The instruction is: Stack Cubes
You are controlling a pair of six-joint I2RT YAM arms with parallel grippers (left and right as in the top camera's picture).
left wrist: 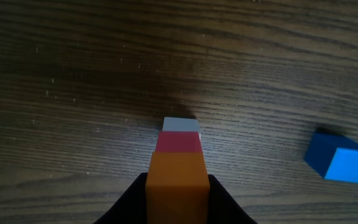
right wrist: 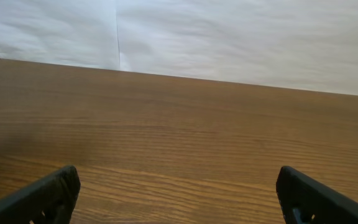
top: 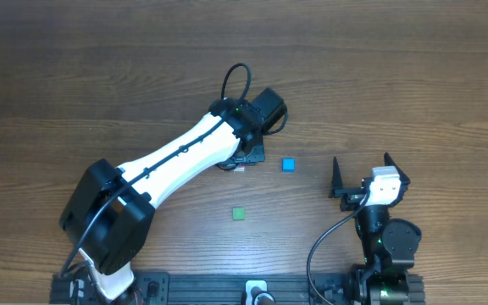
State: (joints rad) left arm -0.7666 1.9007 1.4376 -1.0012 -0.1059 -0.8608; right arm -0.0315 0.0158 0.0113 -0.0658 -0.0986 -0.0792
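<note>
Left pincer (left wrist: 178, 198): clenched on the orange cube (left wrist: 177, 179), 1 dark finger pressed to each of its 2 sides, at the lower centre of the left wrist view.
Stack: just above the orange cube in that view a red cube (left wrist: 178, 142) shows, and above that a pale grey cube (left wrist: 181, 124); the 3 line up in 1 column, each touching the next.
Left arm (top: 180, 154): white, running from the lower left of the top view up to the middle of the frame, with its dark wrist over the stack.
Blue cube (top: 288, 164): alone on the wood just right of the left arm's wrist, apart from the stack; at the right edge of the left wrist view.
Green cube (top: 238, 214): alone below the centre of the top view, well apart from the blue cube and the stack.
Right pincer (top: 361, 163): released, its 2 dark fingers spread wide with nothing between them, at the lower right of the top view.
Table (top: 74, 68): brown wood grain.
Wall (right wrist: 229, 37): white, beyond the table's far edge in the upper part of the right wrist view.
</note>
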